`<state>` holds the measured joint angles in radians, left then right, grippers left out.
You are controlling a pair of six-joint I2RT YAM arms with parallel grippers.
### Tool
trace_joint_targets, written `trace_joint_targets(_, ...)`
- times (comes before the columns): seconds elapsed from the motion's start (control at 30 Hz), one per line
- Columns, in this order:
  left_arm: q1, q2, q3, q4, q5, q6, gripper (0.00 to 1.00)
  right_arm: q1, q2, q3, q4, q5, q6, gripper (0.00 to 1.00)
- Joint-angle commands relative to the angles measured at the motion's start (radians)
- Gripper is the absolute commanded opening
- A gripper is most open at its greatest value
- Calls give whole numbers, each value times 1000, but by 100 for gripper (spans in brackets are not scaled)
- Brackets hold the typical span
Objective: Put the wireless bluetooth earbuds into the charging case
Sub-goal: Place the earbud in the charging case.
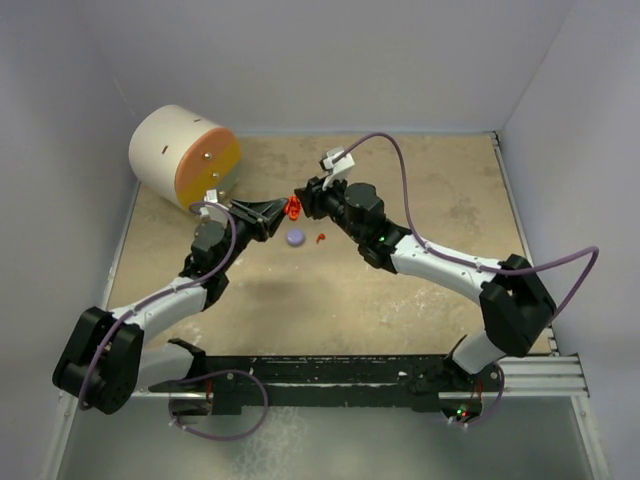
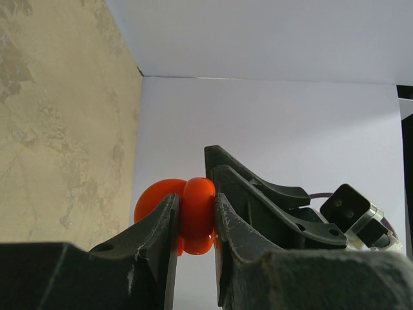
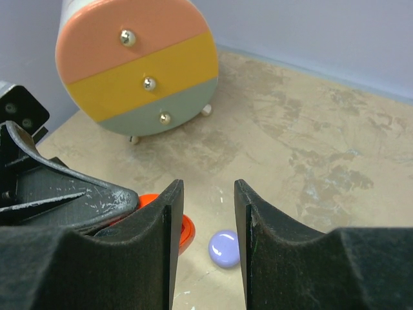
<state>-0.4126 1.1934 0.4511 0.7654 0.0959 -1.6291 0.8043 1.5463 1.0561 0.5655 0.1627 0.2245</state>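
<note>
1. Nearest the arm bases, a tiny red earbud (image 1: 320, 238) lies loose on the table (image 1: 400, 300), just beside a lavender disc (image 1: 295, 237). This looks like the piece to fetch. I cannot make out any other earbuds.
2. Just beyond, the left gripper (image 2: 196, 213) is clamped tight on the red case (image 2: 155, 194) and holds it off the table. It should hold that grip steady. I cannot tell whether the case is open.
3. The right gripper (image 3: 205, 194) sits close beside the case, its fingers moderately apart with nothing between them. It should descend squarely over the red earbud and pinch it gently, without nudging the disc.
4. Farthest back, the round drawer unit (image 1: 185, 157) stands well apart and should not get in the way.
</note>
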Motion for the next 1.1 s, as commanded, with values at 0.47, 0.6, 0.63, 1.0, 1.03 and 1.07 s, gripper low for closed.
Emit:
trace_joint_targets(0.47,-2,8,44,41,-9,29,0,33,4,33,-7,82,51,40)
trace_joint_targets(0.6,-2,3,44,39,-9,28,0,33,-7,40,-18,104,73,41)
trace_joint_targets(0.63,-2,3,45,39,-9,28,0,33,-9,44,-20,104,73,41)
trace_joint_targets(1.0,-2,1,44,39,-12,29,0,33,-38,72,-50,174,71,41)
trace_joint_targets(1.03,-2,-1,44,38,-12,28,0,33,-38,75,-57,176,67,41)
trace_joint_targets(1.07,-3,-1,43,40,-12,29,0,33,-38,76,-59,177,67,41)
